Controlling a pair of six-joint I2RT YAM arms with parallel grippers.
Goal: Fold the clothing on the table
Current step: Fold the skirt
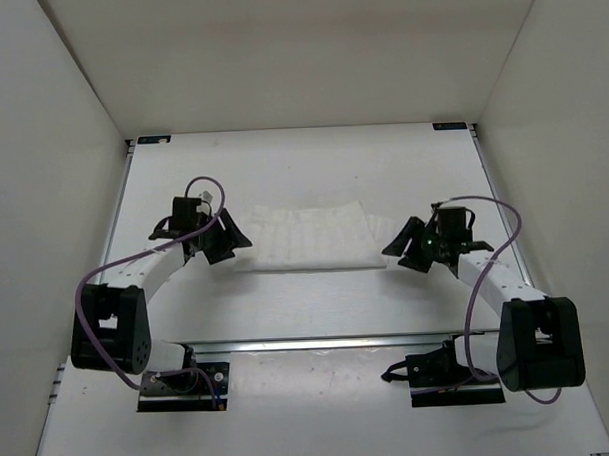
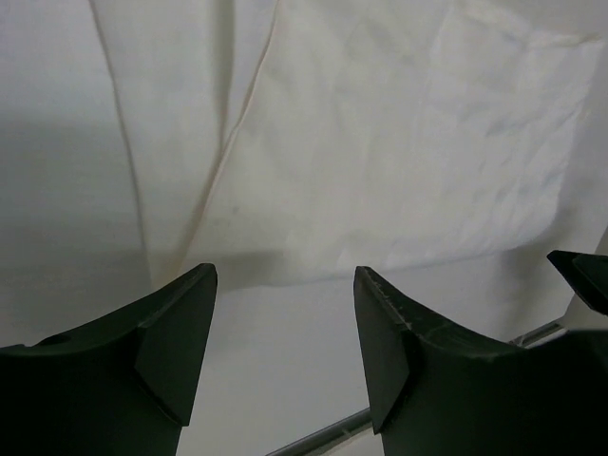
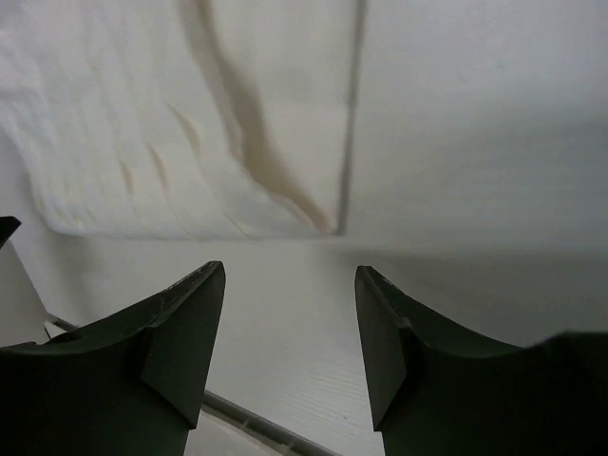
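2 grippers flank the clothing [image 1: 307, 240], which lies flat near the middle of the table [image 1: 302, 158] as a wide white band, its long sides running left to right and its pleats showing as faint ribs. The left gripper [image 1: 225, 239] sits at the garment's left end and the right gripper [image 1: 405, 249] just off its right end, both low over the surface. From the left wrist, the 2 dark fingers [image 2: 180, 332] stand apart with only bare table between them, and the cloth's near edge lies just beyond their tips, spreading up and to the right of that view. The right wrist view is much alike: fingers [image 3: 180, 332] spread, nothing caught between them, the wrinkled fabric ahead and to the left of the tips, with bare table on the other side. Both sets of jaws are released and hold nothing. Whether any fingertip brushes the fabric cannot be told from above. 1 purple cable [image 1: 198, 182] loops over the left wrist, and another arcs from the right wrist down to that arm's base
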